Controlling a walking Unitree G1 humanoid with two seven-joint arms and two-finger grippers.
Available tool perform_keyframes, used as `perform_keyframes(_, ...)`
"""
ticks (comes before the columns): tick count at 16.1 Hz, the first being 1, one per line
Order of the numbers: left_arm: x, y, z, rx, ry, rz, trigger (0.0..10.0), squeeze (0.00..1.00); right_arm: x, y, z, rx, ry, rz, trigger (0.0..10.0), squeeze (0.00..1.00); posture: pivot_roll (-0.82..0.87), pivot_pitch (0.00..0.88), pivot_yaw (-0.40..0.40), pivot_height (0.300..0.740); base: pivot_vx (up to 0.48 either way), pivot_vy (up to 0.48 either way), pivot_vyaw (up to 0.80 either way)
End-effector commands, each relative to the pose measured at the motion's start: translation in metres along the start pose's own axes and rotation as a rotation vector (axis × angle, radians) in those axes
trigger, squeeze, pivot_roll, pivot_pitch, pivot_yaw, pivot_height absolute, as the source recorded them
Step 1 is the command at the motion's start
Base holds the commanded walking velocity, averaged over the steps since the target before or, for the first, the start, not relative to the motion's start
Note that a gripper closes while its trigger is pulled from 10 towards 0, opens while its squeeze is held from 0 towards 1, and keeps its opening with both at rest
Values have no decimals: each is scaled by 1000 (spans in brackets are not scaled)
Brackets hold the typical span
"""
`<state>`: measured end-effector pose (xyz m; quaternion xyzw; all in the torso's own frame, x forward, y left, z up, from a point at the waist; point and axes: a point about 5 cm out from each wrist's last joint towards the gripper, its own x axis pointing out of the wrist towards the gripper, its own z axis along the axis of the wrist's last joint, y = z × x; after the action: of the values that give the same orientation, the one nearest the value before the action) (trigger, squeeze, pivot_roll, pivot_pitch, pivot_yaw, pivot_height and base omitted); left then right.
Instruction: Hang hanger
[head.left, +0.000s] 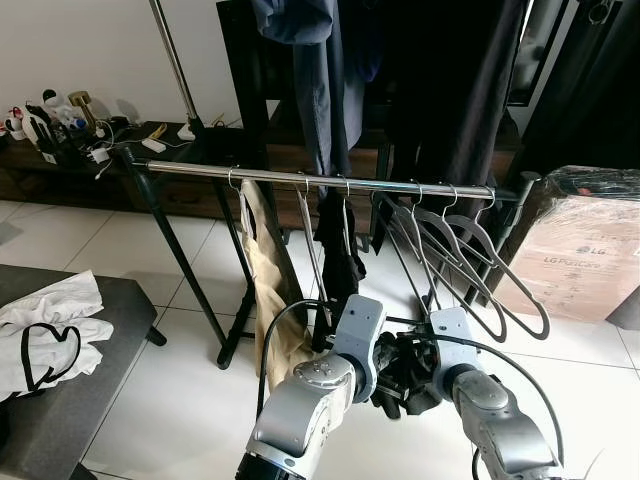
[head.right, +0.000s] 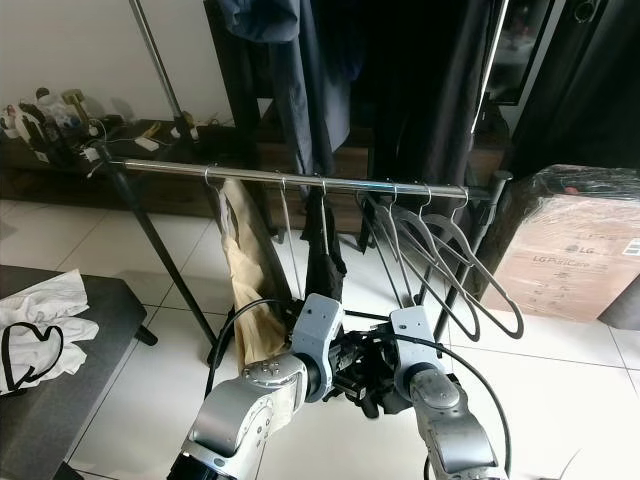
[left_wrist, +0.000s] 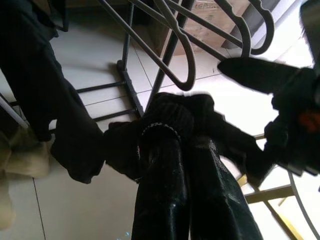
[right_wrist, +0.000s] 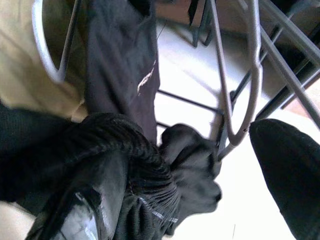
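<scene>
Left eye view has both arms bunched up low in front of the clothes rail, grippers meeting just under it. The left gripper has its two black fingers pressed together on a wad of black garment, clamped right at a ribbed edge. The right gripper is spread wide: one finger is buried in the same black cloth, the other sits well off to the side, not touching anything I can make out. So the cloth hangs between the two grippers, with only the left one properly pinching it.

The grey hangers are all on the rail, a cluster of empty ones toward the right end, hooks over the bar. Further left on the rail there's a beige garment and a dark garment, each on its own hanger. From the right wrist view, the bottom loop of one grey hanger sits just beside the bunched cloth; can't tell if it's touching.

A cardboard box stands to the right of the rack, and white clothing lies on a grey surface at the left.
</scene>
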<state>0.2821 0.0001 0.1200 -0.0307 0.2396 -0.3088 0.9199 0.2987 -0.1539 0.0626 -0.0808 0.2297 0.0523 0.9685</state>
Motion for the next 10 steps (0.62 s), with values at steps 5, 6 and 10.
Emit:
perform_keyframes(5,0,-3,-8,8,54,-32,10000,0,-1,16,28,83,-177,140,10000,0,-38,81,3,740,0,0,0)
perform_keyframes(6,0,-3,-8,8,56,-30,10000,0,2,13,23,-4,-148,96,10000,0,-36,80,3,740,0,0,0)
perform_keyframes(10,0,3,-6,8,44,7,10000,0,7,-14,-18,-144,91,-85,10000,0,-30,76,1,740,0,0,0)
